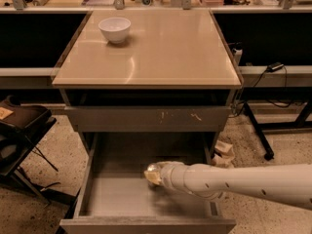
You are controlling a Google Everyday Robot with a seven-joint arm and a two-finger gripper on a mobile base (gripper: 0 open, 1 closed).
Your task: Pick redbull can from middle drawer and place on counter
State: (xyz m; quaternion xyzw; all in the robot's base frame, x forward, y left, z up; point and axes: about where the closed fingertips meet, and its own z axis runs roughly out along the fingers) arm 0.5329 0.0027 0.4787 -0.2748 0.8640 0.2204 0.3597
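Observation:
The middle drawer [114, 199] is pulled open at the bottom of the view, and its grey floor is bare where it shows. My gripper [153, 174] is inside it, over the middle of the floor, at the end of the white arm that comes in from the right. A small shiny silver round shape [151, 168] shows at the gripper's tip. I cannot tell whether it is the redbull can's lid, and no blue body shows. The beige counter [165, 52] lies above the drawers.
A white bowl [115, 29] stands on the counter's back left. A shut grey drawer front with white scratches [146, 119] sits above the open drawer. A dark chair [19, 130] is at the left. A black stand leg [257, 135] and a crumpled bag [223, 150] are on the floor at the right.

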